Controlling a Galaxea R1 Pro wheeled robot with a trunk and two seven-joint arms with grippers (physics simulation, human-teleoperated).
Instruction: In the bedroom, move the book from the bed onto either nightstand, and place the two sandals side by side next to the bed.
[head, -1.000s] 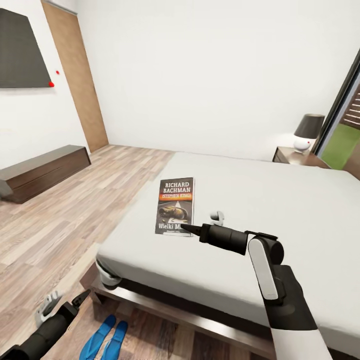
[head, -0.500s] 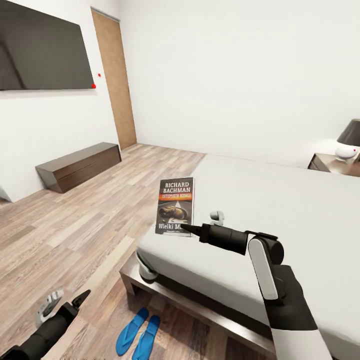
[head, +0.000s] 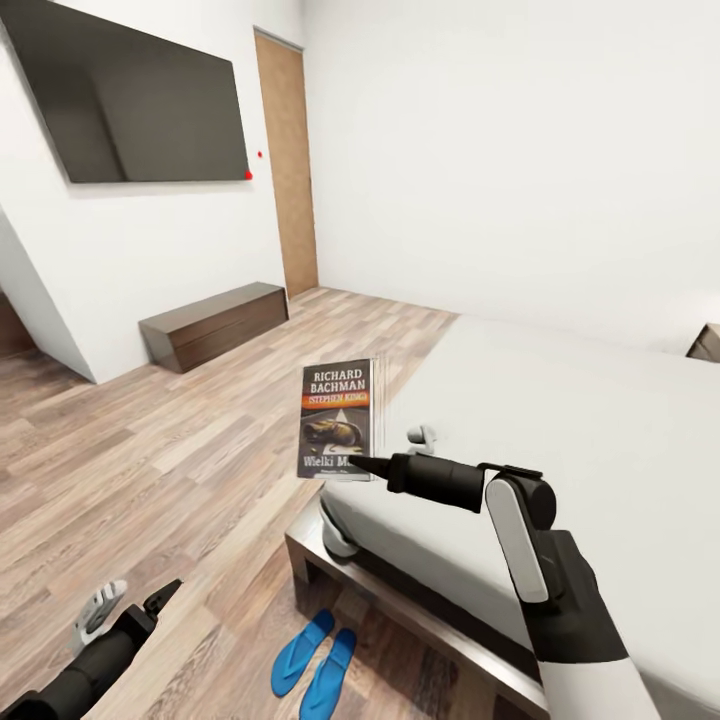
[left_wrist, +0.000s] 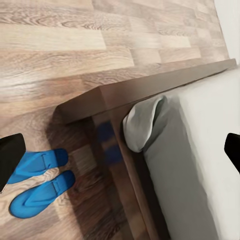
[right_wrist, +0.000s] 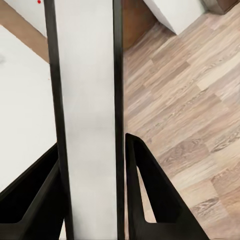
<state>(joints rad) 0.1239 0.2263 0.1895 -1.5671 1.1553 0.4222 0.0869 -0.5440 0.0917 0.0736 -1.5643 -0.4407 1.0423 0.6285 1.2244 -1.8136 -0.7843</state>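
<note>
My right gripper (head: 362, 464) is shut on the lower edge of the book (head: 338, 420) and holds it upright in the air, just off the corner of the bed (head: 560, 440). The right wrist view has the book (right_wrist: 87, 120) edge-on between both fingers (right_wrist: 150, 195). The two sandals (head: 315, 660) lie side by side on the floor by the bed's foot corner; the left wrist view shows the same sandals (left_wrist: 37, 182) beside the dark frame. My left gripper (head: 125, 605) hangs open low at the left. A sliver of the nightstand (head: 708, 343) shows at the far right.
A long low dark-wood bench cabinet (head: 215, 322) stands against the left wall under a wall-mounted dark screen (head: 150, 110). A wooden door (head: 290, 160) is in the far corner. Wood-plank floor (head: 180, 470) stretches between me and the bench.
The whole view has swung left, so the camera moved: lamp and window left the picture, screen and bench shifted toward the middle. The book stays in my right gripper, now past the bed's corner.
</note>
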